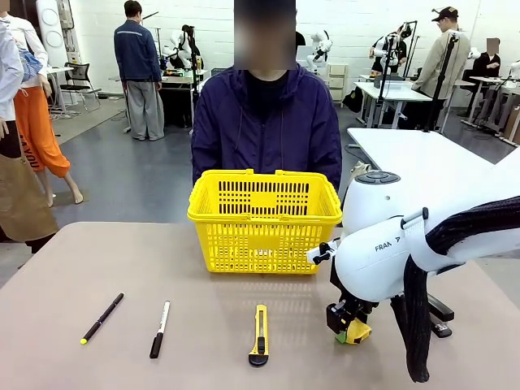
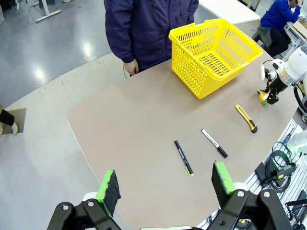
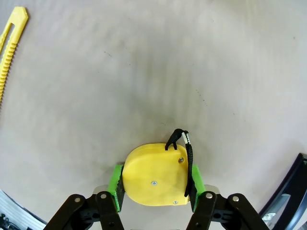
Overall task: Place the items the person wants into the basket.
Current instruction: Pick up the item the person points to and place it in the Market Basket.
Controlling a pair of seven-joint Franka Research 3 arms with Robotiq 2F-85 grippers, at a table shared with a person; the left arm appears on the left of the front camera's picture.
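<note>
The brown table (image 1: 97, 268) spans the lower half of the front view, and the person (image 1: 268, 122) in the purple jacket stands at its far edge, top centre. Just in front of them sits the yellow basket (image 1: 260, 244), centre frame, with nothing visible inside it in the left wrist view. The right arm comes in from the right edge and points its right gripper (image 1: 348, 331) down at the table, lower right of the basket. The left gripper (image 2: 166, 181) hangs high over the near table edge, its fingers spread wide and holding nothing. Along the bottom of the front view lie the utility knife (image 1: 259, 335) at centre, the marker (image 1: 159, 329) to its left, and the pen (image 1: 101, 318) further left, all well apart. The tape measure (image 3: 154, 179), bottom centre of the right wrist view, is pinched between the right gripper's green pads, which press against its two sides. Whether it has left the table I cannot tell. The likely trouble is that the pads bear on a rounded plastic case, so it could twist or slide out on the lift. Its loose black strap could catch the basket's lattice if the carry passes low over the rim.
</note>
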